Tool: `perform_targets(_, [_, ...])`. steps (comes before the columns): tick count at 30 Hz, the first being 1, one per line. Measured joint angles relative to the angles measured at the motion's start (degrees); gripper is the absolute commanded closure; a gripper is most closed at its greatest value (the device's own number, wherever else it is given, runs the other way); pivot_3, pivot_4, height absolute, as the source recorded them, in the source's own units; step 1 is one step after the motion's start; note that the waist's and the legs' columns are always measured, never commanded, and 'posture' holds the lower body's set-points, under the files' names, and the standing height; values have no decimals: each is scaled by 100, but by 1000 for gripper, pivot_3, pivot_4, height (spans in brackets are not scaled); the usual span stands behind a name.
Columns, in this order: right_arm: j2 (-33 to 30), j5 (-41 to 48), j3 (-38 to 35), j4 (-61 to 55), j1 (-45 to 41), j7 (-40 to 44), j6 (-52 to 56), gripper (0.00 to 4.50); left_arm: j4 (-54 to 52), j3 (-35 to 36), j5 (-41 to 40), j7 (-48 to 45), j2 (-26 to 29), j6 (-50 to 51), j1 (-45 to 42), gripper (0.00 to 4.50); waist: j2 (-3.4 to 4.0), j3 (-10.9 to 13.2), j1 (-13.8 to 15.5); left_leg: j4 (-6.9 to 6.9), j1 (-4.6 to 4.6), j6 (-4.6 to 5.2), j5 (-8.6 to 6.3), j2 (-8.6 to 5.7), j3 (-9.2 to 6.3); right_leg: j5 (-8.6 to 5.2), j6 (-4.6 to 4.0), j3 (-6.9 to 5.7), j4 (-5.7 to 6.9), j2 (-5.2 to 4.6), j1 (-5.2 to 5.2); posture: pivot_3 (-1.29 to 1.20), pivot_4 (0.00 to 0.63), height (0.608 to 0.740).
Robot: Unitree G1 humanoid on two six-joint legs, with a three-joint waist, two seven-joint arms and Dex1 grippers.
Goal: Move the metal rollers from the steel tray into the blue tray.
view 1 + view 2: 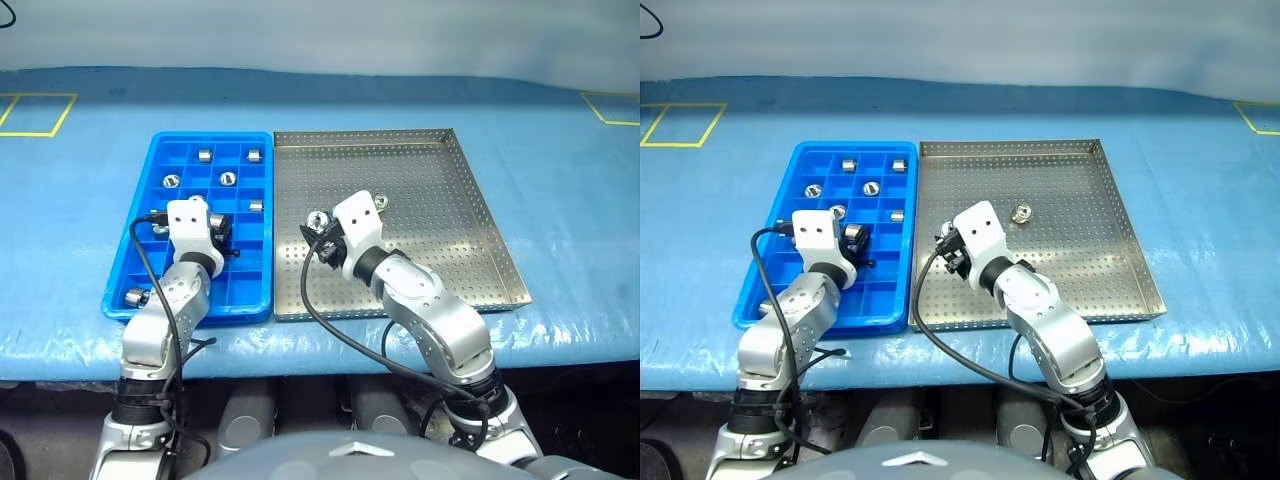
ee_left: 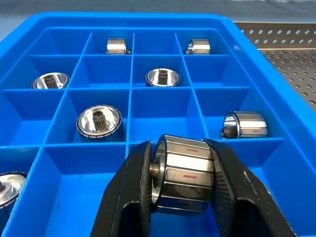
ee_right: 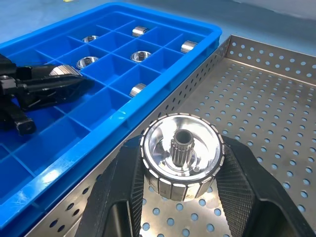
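Left wrist view: left end effector (image 2: pixel 183 183) grasping a shiny faceted metal roller (image 2: pixel 185 174) low over an empty cell of the bright blue gridded plastic tray (image 2: pixel 163 106). Right end effector (image 3: pixel 183 197) clenched on another roller (image 3: pixel 181 155) over the perforated steel tray (image 3: pixel 276 108). Risk: released off-centre, it catches a divider and tips into a neighbouring cell.

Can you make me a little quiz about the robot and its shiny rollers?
1. True or false: the left gripper holds a roller over the blue tray.
2. What does the right gripper grip?
A. nothing
B. a roller
C. the steel tray's rim
3. How many rollers lie loose on the steel tray?

Key: 1 true; 2 B; 3 one.
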Motion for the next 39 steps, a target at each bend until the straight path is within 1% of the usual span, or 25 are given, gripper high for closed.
perform_targets(6, [20,-24,-1,-6,-12,43,5,2793,-10,45,105,-130,-332,-46,-49,55,0,0,-5,1,2,0,0,2,0,0,0,0,2,1,1,-9,150,740])
perform_targets(10, [18,-27,8,-7,-146,138,16,2793,-286,156,118,-211,-414,-182,-44,55,0,0,-5,2,1,0,0,2,0,1,0,1,3,1,0,10,150,740])
perform_targets(14, [-9,-68,155,11,-479,271,139,2793,-879,180,242,-489,-259,-520,278,55,0,0,2,1,3,0,0,1,0,1,-2,2,5,-1,1,44,150,740])
perform_targets(16, [4,-61,291,142,-613,410,146,2793,-1181,184,377,-646,-59,-738,671,55,0,0,-8,0,5,0,-1,3,1,0,-5,2,5,0,0,58,150,740])
perform_targets(18, [30,-51,387,370,-727,541,205,2793,-1499,246,476,-787,-4,-926,1071,55,0,0,16,0,3,0,-1,3,1,-1,-5,1,5,-2,0,86,150,740])
perform_targets(21, [96,-37,558,626,-919,722,244,2793,-1821,395,525,-1089,221,-1208,1575,55,0,0,60,1,4,0,-1,4,0,-2,-6,-2,5,-4,-1,107,150,740])
perform_targets(24, [185,-41,734,947,-1187,942,218,2793,-2060,514,534,-1472,406,-1505,2137,55,0,0,89,2,7,0,-1,6,2,-2,-5,-3,5,-5,-1,132,150,740])
perform_targets(27, [353,-66,962,1445,-1369,1160,60,2793,-2264,487,548,-1968,685,-1765,2753,55,5,3,117,0,6,0,-1,8,3,-3,-8,-5,5,-4,-5,149,150,740])
perform_targets(31, [522,-155,1193,1902,-1477,1302,-97,2793,-2397,449,542,-2348,771,-1887,3143,55,4,3,229,0,4,1,-2,7,3,-6,-5,-10,3,-7,-6,168,150,740])
perform_targets(34, [670,-190,1245,2172,-1602,1407,-195,2793,-2496,304,545,-2560,799,-1889,3367,55,5,3,260,0,5,1,-2,9,3,-19,17,-12,2,-7,-6,177,150,740])
perform_targets(39, [835,-435,1339,2830,-1730,1434,-560,2793,-2503,119,544,-2839,846,-1889,3445,55,9,5,297,0,4,0,-2,12,0,-20,17,-19,3,-6,-9,180,150,740])
